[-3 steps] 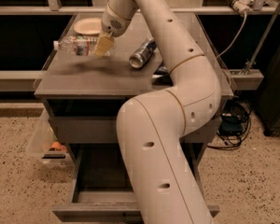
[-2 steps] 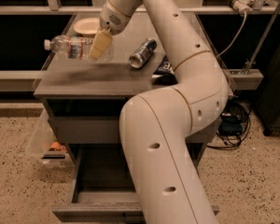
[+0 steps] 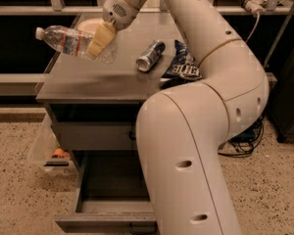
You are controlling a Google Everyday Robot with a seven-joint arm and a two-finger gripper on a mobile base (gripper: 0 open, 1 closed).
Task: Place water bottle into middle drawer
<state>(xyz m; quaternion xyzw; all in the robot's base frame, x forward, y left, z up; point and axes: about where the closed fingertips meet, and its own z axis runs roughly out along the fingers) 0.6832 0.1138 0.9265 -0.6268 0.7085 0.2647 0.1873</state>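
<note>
The water bottle point(image 3: 68, 41) hangs in the air above the cabinet's point(image 3: 88, 84) rear left corner, lying nearly level with its white cap pointing out past the cabinet's left edge. The gripper point(image 3: 98, 46) has it by the base end, the pale fingers point(image 3: 102, 36) closed tight around the clear plastic. A blurred shadow lies on the bare grey top below, so the bottle is clear of the surface. Just behind it, at the cabinet's back edge, sits a pale plate point(image 3: 87, 25).

Toward the middle of the top lies a silver-blue can point(image 3: 150, 56) on its side, and a dark snack bag point(image 3: 184, 64) lies beside it, nearer the cabinet's right edge.

Low on the cabinet's front, the middle drawer point(image 3: 108, 207) stands pulled out, its dark interior open on the left half; the arm's point(image 3: 196, 151) thick link covers its right part. The drawer front point(image 3: 90, 135) above is closed. Speckled floor point(image 3: 19, 199) lies open left of the cabinet, except for a clear bin point(image 3: 48, 153) against its side.
</note>
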